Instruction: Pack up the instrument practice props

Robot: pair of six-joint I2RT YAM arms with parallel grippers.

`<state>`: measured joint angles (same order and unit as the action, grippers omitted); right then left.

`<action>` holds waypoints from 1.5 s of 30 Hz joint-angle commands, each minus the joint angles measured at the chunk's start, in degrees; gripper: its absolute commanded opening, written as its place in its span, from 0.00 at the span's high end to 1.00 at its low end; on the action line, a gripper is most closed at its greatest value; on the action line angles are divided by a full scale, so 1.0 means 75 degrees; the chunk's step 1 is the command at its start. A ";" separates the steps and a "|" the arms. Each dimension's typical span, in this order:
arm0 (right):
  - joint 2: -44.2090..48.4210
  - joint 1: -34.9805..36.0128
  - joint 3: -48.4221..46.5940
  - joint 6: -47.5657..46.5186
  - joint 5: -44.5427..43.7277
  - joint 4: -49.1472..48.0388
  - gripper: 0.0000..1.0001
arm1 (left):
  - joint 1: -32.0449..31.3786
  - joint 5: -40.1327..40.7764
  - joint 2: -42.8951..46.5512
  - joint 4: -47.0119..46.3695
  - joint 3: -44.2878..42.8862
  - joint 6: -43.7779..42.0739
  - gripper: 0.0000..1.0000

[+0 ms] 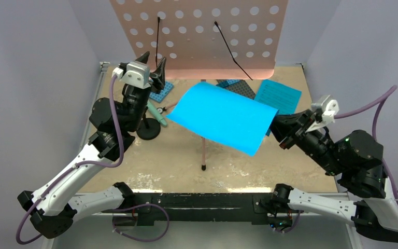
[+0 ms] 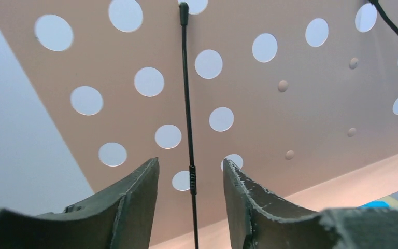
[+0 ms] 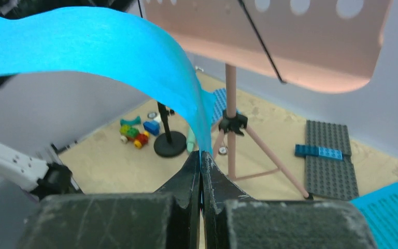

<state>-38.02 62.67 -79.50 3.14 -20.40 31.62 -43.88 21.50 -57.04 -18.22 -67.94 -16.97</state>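
**Packing at an early stage, as judged from the layout.** At far left, the left hand (image 1: 153, 62) was raised before the perforated board of the pink music stand (image 1: 207, 62), its fingers apart and empty. One black retaining wire (image 2: 187, 104) ran between them; whether it touched either finger could not be told.

Below that hand, the black round-base mic stand (image 1: 148, 129) stood upright on the tabletop (image 1: 176, 161). The mint-green toy microphone (image 1: 155, 115) lay just beside it, neither of them gripped. The music stand was fully erected on its tripod at centre rear, not yet folded.

In front of it a cyan sheet (image 1: 223, 116) hung bowed in the air, clear of the board. A second cyan page (image 1: 278, 97) lay flat on the tabletop at right rear, next to the grey baseplate (image 1: 241, 89).

At right, the right hand (image 1: 275, 129) was clamped on the edge of the lifted cyan sheet. No container appeared in any view, so every prop was judged unpacked, with only the one sheet in hand.
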 commanded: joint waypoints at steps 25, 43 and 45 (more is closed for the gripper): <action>-0.0014 -0.3951 0.3584 0.1459 0.2408 0.1107 1.00 | -0.0009 -0.0140 0.3268 0.3414 0.0861 0.3124 0.00; -0.2678 -0.9381 0.2143 0.5028 0.7909 -0.0901 1.00 | -0.0010 -0.0358 0.4261 0.3947 0.1629 0.4122 0.00; -0.3050 -0.9590 0.1467 0.5108 0.7484 -0.0890 1.00 | -0.0015 -0.0370 0.4282 0.3919 0.1682 0.4168 0.00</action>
<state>-57.19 -6.37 -59.53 35.29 32.62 31.14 -43.88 19.25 -25.41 11.77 -56.10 12.49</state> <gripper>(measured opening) 0.007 0.997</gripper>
